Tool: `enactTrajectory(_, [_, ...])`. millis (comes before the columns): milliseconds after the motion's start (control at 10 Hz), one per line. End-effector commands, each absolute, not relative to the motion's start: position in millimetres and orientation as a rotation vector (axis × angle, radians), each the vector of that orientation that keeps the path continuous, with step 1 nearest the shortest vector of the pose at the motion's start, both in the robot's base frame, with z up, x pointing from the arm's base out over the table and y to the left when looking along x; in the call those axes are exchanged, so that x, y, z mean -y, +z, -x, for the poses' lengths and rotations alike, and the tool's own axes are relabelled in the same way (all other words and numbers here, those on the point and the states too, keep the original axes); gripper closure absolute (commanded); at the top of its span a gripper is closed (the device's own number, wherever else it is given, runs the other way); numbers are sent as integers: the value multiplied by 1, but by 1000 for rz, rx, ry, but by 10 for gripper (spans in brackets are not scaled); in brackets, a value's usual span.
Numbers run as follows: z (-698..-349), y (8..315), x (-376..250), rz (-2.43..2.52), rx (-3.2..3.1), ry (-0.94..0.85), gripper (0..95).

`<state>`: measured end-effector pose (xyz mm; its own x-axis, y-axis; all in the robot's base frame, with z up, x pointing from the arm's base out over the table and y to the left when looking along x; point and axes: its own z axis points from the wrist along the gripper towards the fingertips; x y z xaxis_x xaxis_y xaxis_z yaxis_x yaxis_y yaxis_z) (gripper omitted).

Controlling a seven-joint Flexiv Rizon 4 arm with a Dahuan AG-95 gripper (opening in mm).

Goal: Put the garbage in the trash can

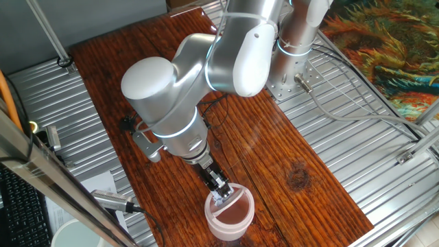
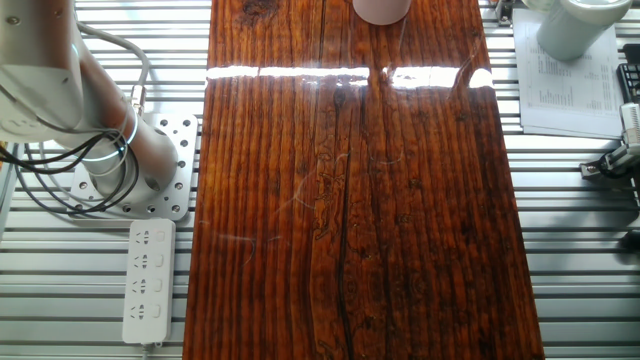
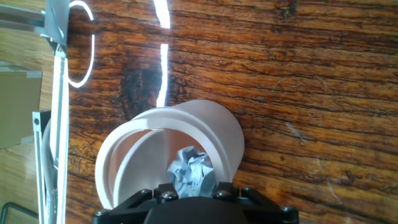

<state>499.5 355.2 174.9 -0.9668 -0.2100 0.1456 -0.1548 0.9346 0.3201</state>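
The trash can (image 1: 230, 214) is a small pale pinkish-white round can near the front edge of the wooden table, with its swing lid tipped inward. My gripper (image 1: 220, 193) points down at the can's rim, fingertips at the lid. In the hand view the can (image 3: 205, 127) fills the lower middle. The garbage (image 3: 190, 170), a crumpled white-grey paper wad, sits right at my gripper (image 3: 191, 182) inside the can's opening, against the tilted lid (image 3: 146, 168). The jaws look closed on the wad; the fingertips themselves are hidden behind it. In the other fixed view only the can's base (image 2: 380, 9) shows, at the top edge.
A white bucket rim (image 1: 74, 234) and papers (image 1: 104, 185) lie left of the can on the metal bench. The arm's base (image 2: 110, 150) and a power strip (image 2: 147, 281) stand left of the table. A pale grey-green bucket on paper sheets stands at the table's right.
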Motion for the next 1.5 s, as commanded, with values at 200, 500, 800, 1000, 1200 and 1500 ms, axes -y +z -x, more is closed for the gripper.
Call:
enactTrajectory(200, [-499,186,-355,-276,2912,-459,760])
enactTrajectory(500, [-500,193,-347,-279,2902,-461,760])
enactTrajectory(800, [-501,187,-347,-263,2902,-464,950])
enactTrajectory(1000, [-502,180,-348,-257,2902,-467,950])
enactTrajectory(1200, [-502,174,-351,-251,2904,-466,950])
enactTrajectory(1500, [-502,169,-356,-247,2905,-466,950])
